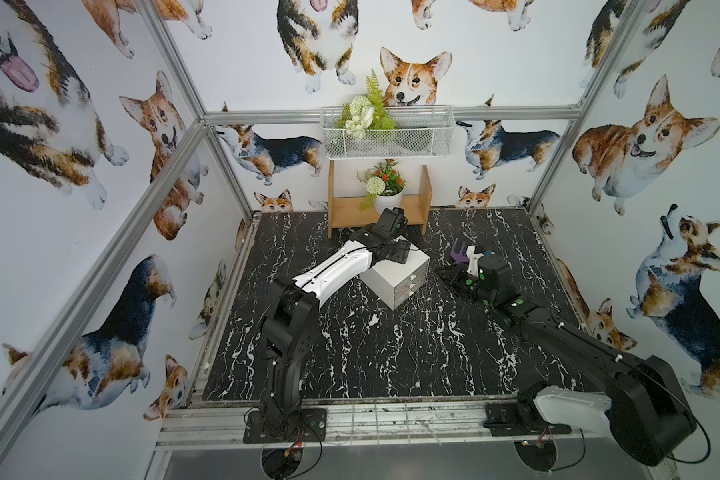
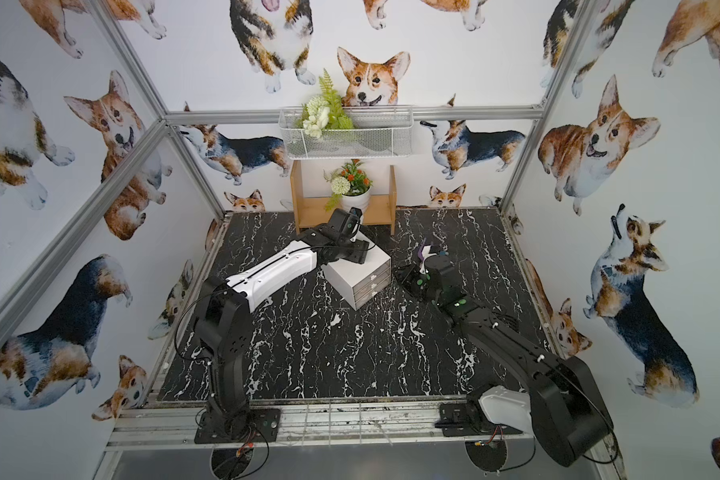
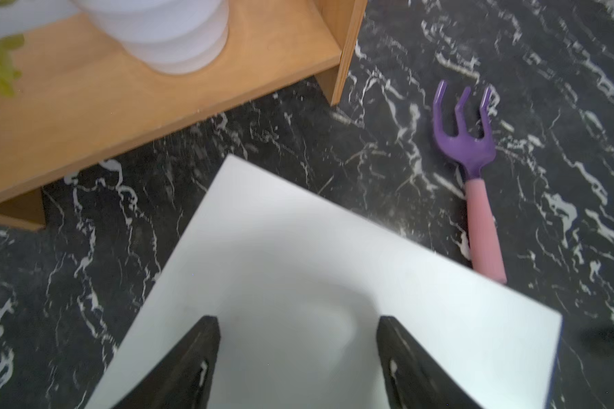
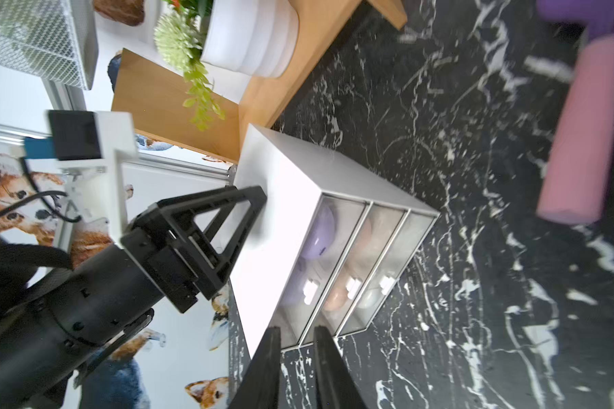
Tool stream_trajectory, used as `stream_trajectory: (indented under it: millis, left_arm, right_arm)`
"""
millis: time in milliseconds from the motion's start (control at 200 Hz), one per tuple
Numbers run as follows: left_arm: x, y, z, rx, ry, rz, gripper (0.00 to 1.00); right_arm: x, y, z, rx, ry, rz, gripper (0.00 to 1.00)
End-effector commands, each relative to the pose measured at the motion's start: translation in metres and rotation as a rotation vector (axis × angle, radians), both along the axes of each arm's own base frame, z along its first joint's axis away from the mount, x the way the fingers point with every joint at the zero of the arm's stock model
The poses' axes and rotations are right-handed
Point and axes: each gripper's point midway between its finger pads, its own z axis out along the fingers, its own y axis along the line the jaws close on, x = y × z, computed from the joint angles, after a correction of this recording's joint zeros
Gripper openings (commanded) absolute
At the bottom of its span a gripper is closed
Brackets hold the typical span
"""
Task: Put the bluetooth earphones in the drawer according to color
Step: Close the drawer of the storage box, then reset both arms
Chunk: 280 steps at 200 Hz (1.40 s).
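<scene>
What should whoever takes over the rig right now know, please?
Left claw: open, empty, over the cabinet top.
Right claw: slightly open, empty, in front of the drawers.
Things: purple cases in the top drawer, pink cases in the middle, a pale shape faintly visible in the bottom. All three drawers are shut.
Done: no case seen loose on the table.
Left: probably only backing both arms away.

A wooden shelf [image 1: 346, 214] stands at the far edge of the black marble table [image 1: 391, 353], holding a white flower pot [image 1: 387, 202]. A wire basket [image 1: 416, 139] of greenery hangs above. A purple-and-pink toy fork [image 3: 467, 141] lies right of centre.
</scene>
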Motion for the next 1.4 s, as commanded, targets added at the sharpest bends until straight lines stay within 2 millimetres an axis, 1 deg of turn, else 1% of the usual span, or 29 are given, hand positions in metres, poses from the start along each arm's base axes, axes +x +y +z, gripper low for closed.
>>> stream_trajectory:
  millis: [0, 90, 135, 145, 155, 175, 190, 210, 275, 315, 370, 430, 515, 541, 596, 611, 661, 736, 816, 891, 936, 966, 986, 1056, 1116, 1231, 1256, 1311, 1396]
  left_arm:
    - [-0.059, 0.037, 0.007, 0.107, 0.207, 0.023, 0.76]
    - [-0.053, 0.042, 0.069, 0.039, 0.041, 0.037, 0.79]
    - [-0.056, 0.051, 0.1, 0.008, -0.051, 0.063, 0.82]
    - [-0.055, 0.053, 0.101, 0.008, -0.063, 0.071, 0.82]
    - [-0.058, 0.056, 0.113, -0.008, -0.093, 0.078, 0.83]
    - [-0.061, 0.063, 0.127, -0.021, -0.139, 0.097, 0.84]
    - [-0.061, 0.067, 0.13, -0.021, -0.158, 0.109, 0.84]
    - [-0.065, 0.075, 0.141, -0.031, -0.201, 0.13, 0.85]
    - [-0.078, 0.107, 0.169, -0.04, -0.34, 0.22, 0.9]
    - [-0.088, 0.128, 0.177, -0.039, -0.417, 0.277, 0.92]
    - [-0.1, 0.156, 0.18, -0.036, -0.5, 0.352, 0.97]
    - [-0.112, 0.186, 0.173, -0.012, -0.58, 0.424, 0.99]
    - [-0.126, 0.217, 0.162, 0.015, -0.693, 0.497, 0.99]
    - [-0.131, 0.226, 0.157, 0.023, -0.724, 0.517, 1.0]
    - [-0.139, 0.243, 0.152, 0.028, -0.792, 0.576, 1.0]
    - [-0.141, 0.248, 0.139, 0.047, -0.79, 0.589, 1.0]
    - [-0.147, 0.262, 0.128, 0.053, -0.828, 0.642, 1.0]
    - [-0.152, 0.276, 0.112, 0.059, -0.872, 0.68, 0.99]
    - [-0.154, 0.288, 0.095, 0.073, -0.916, 0.716, 1.0]
    - [-0.152, 0.298, 0.089, 0.073, -0.958, 0.753, 1.0]
    - [-0.148, 0.302, 0.086, 0.074, -0.972, 0.763, 0.99]
    - [-0.143, 0.306, 0.083, 0.076, -0.975, 0.77, 1.0]
    - [-0.14, 0.307, 0.08, 0.077, -0.971, 0.771, 0.99]
    - [-0.125, 0.312, 0.068, 0.069, -0.941, 0.778, 1.0]
    - [-0.112, 0.317, 0.055, 0.056, -0.917, 0.79, 0.99]
    - [-0.097, 0.323, 0.018, 0.07, -0.871, 0.811, 1.0]
    - [-0.095, 0.324, 0.01, 0.081, -0.859, 0.814, 0.99]
    - [-0.092, 0.325, -0.007, 0.117, -0.83, 0.817, 0.99]
    - [-0.095, 0.327, -0.011, 0.116, -0.869, 0.828, 1.0]
  right_arm:
    - [-0.022, -0.039, -0.017, -0.297, 0.04, -0.014, 0.3]
    - [-0.027, -0.066, -0.007, -0.428, 0.003, -0.062, 0.37]
    - [-0.028, -0.08, -0.004, -0.49, -0.014, -0.095, 0.41]
    - [-0.028, -0.084, -0.003, -0.502, -0.02, -0.106, 0.43]
    - [-0.028, -0.087, -0.002, -0.514, -0.023, -0.114, 0.44]
    - [-0.029, -0.093, 0.0, -0.539, -0.032, -0.132, 0.46]
    - [-0.028, -0.097, 0.001, -0.56, -0.042, -0.142, 0.48]
    - [-0.028, -0.102, 0.003, -0.586, -0.058, -0.153, 0.5]
    - [-0.027, -0.119, 0.011, -0.679, -0.117, -0.2, 0.55]
    - [-0.025, -0.128, 0.017, -0.729, -0.159, -0.236, 0.58]
    - [-0.024, -0.137, 0.023, -0.79, -0.228, -0.273, 0.61]
    - [-0.024, -0.141, 0.028, -0.859, -0.333, -0.283, 0.62]
    - [-0.029, -0.157, 0.037, -0.916, -0.464, -0.399, 0.62]
    - [-0.031, -0.161, 0.033, -0.936, -0.496, -0.425, 0.66]
    - [-0.038, -0.169, 0.029, -0.963, -0.569, -0.488, 0.67]
    - [-0.039, -0.171, 0.028, -0.968, -0.584, -0.505, 0.68]
    - [-0.046, -0.178, 0.019, -0.979, -0.622, -0.558, 0.7]
    - [-0.054, -0.191, 0.004, -0.969, -0.641, -0.635, 0.73]
    - [-0.051, -0.196, -0.011, -0.93, -0.629, -0.648, 0.75]
    - [-0.048, -0.204, -0.024, -0.904, -0.611, -0.675, 0.77]
    - [-0.043, -0.205, -0.042, -0.949, -0.555, -0.646, 0.77]
    - [-0.042, -0.21, -0.037, -0.951, -0.567, -0.684, 0.78]
    - [-0.04, -0.211, -0.042, -0.974, -0.553, -0.68, 0.79]
    - [-0.029, -0.203, -0.049, -1.023, -0.521, -0.602, 0.79]
    - [-0.027, -0.205, -0.045, -1.02, -0.554, -0.593, 0.78]
    - [-0.032, -0.214, -0.05, -0.989, -0.598, -0.621, 0.78]
    - [-0.031, -0.213, -0.046, -0.993, -0.626, -0.622, 0.77]
    - [-0.021, -0.205, -0.06, -1.007, -0.605, -0.542, 0.76]
    - [-0.008, -0.208, -0.068, -1.021, -0.54, -0.536, 0.77]
